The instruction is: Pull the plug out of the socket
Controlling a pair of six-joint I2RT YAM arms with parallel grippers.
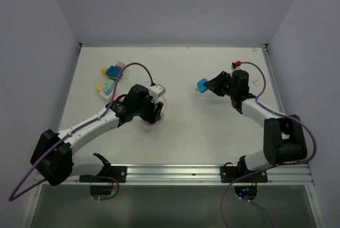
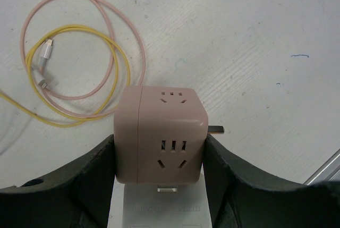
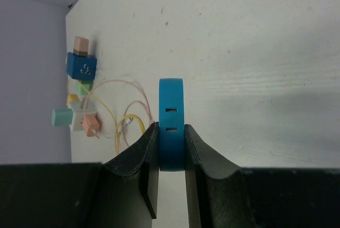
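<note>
while the left arm (image 1: pixel 90 124) lies low and stretched toward the middle of the table (image 1: pixel 202 132), the left gripper (image 2: pixel 159 142) clamps the socket (image 2: pixel 159 111) by its sides. the right arm (image 1: pixel 260 111) folds back inward, and the right gripper (image 3: pixel 171 128) is pinched on the blue plug (image 3: pixel 171 95), well apart from the socket. the plug's pins can be made out. a white block (image 2: pixel 159 207) under the socket is cut off. the socket is a matte pinkish cube with rounded edges.

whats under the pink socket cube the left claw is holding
A white body with a small metal tab shows at its lower edge; the cube covers the rest.
</note>
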